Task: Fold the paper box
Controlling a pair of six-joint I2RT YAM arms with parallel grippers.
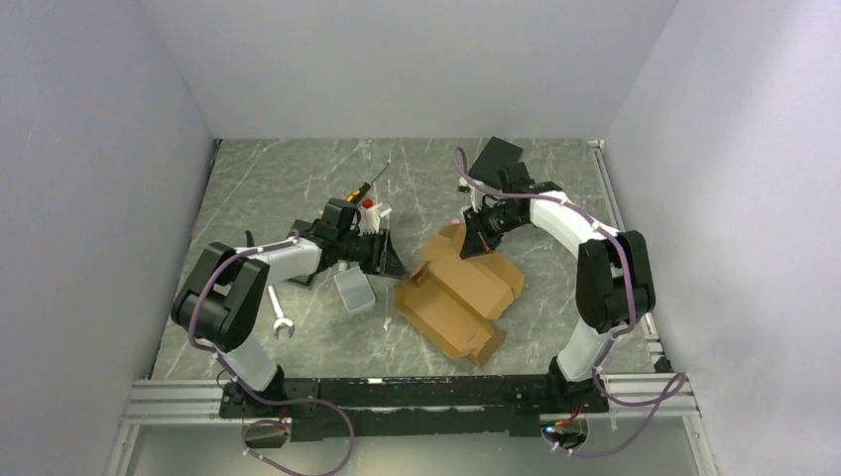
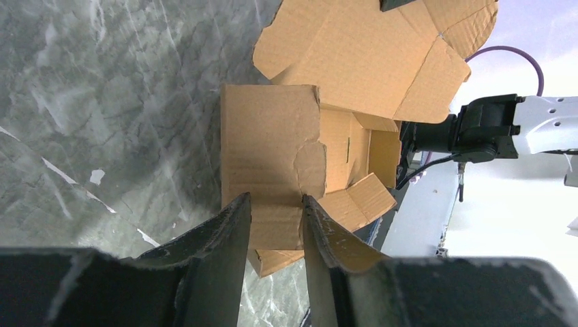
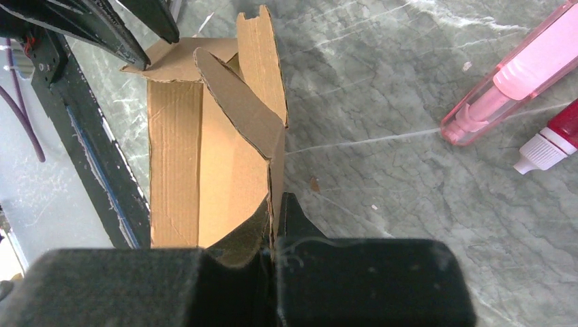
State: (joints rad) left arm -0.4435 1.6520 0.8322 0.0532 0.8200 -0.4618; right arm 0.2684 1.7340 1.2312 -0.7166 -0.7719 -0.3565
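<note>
The paper box [image 1: 461, 293] is a tan cardboard carton, partly folded, lying open in the middle of the table with flaps sticking out. My right gripper [image 1: 474, 241] is at its far end. In the right wrist view that gripper [image 3: 272, 204] is shut on the upright edge of a box wall [image 3: 177, 170]. My left gripper [image 1: 395, 266] is at the box's left side. In the left wrist view its jaws [image 2: 275, 201] stand apart, with a flat cardboard panel [image 2: 269, 150] showing through the gap and past the tips, and nothing pinched.
A small clear plastic tub [image 1: 354, 290] and a wrench [image 1: 279, 323] lie left of the box. A screwdriver [image 1: 369, 181] and a red-capped bottle [image 1: 368, 205] lie behind the left arm. A pink pen [image 3: 508, 75] lies near the right gripper. A black rail [image 1: 417, 392] runs along the near edge.
</note>
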